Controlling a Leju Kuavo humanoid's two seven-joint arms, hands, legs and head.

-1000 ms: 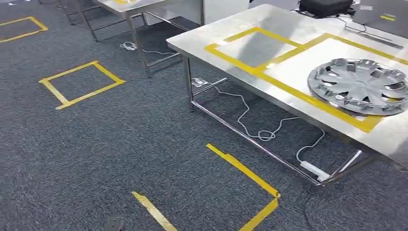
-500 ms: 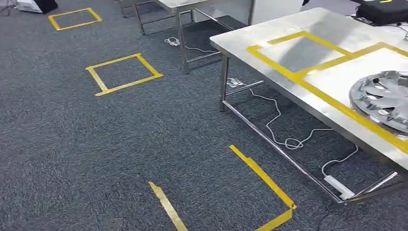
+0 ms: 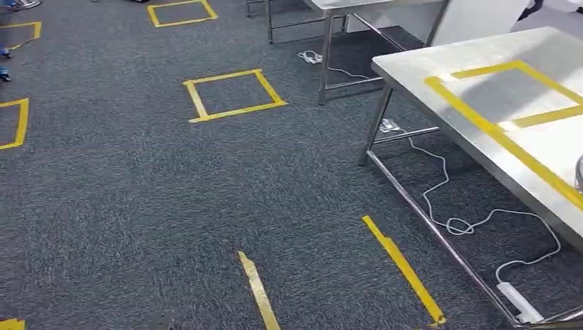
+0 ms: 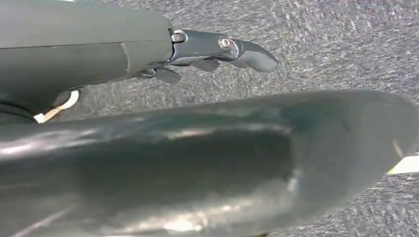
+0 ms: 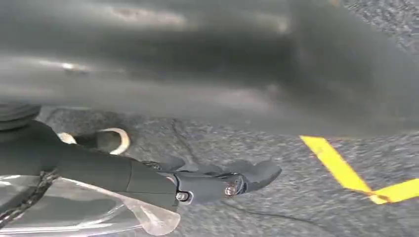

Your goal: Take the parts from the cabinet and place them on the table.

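Steel counter (image 3: 440,65) stands at right, its near-left corner jutting over dark grey carpet (image 3: 137,199). Yellow tape outlines (image 3: 505,137) run across the top. At the far right edge of the counter, a thin sliver of a silver part (image 3: 579,173) lies on the surface, mostly cut off; cannot tell more of it.

Under the counter, a white cable (image 3: 454,206) loops along the floor to a white power strip (image 3: 519,302) near the frame's lower rail. A second steel table (image 3: 344,7) stands farther back, with another white cable (image 3: 313,56) coiled by its leg.

Floor marks: a yellow tape square (image 3: 234,94) left of the counter, another square (image 3: 180,12) farther off, partial squares at far left (image 3: 17,124), and two yellow strips (image 3: 402,268) in the near foreground.

Left hand (image 4: 217,54) hangs over the carpet, fingers stretched out fairly straight, nothing in it. Right hand (image 5: 217,180) likewise hangs above the carpet near a yellow tape corner (image 5: 356,173), fingers extended and empty; clear plastic sheeting (image 5: 99,212) sits by the wrist.
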